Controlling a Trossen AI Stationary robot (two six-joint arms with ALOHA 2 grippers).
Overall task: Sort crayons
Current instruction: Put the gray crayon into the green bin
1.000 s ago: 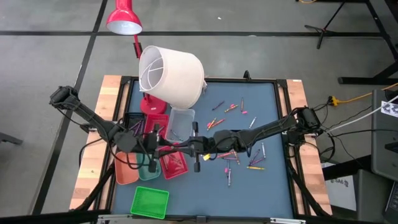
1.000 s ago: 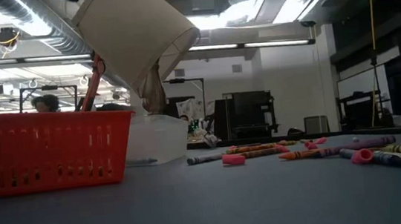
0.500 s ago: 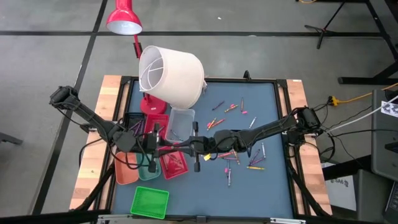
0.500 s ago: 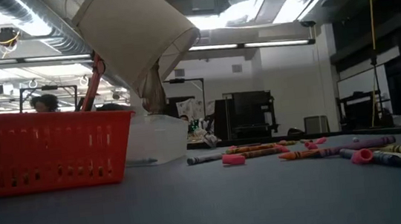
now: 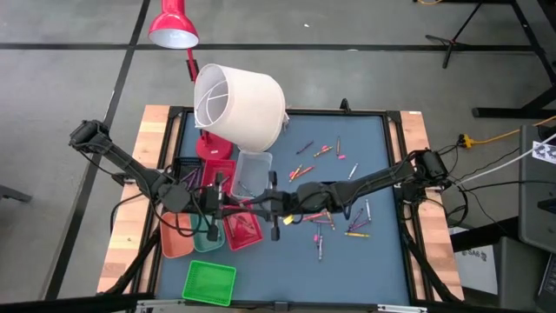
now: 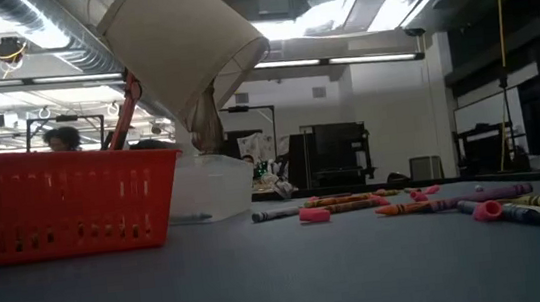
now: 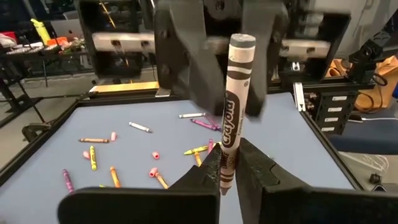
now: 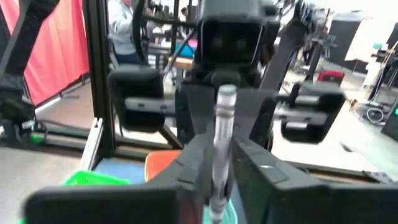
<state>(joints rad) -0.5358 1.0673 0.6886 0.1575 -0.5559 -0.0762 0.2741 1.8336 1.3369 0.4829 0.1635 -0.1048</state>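
Blue tabletop (image 5: 382, 156), lab behind | my left gripper (image 7: 229, 167) pinches a grey crayon (image 7: 232, 106) upright in mid-handover above the red tray (image 5: 241, 228); my right gripper (image 8: 219, 163) flanks the same crayon, grip unclear | right should fully let go before left retreats | two arms, one held crayon, seven trays, loose crayons (image 5: 334, 187) right, uncountable

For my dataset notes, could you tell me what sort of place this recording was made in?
Probably a robotics lab or workshop: exposed ceiling ducts, a concrete floor with tripod stands, and equipment racks behind the blue table.
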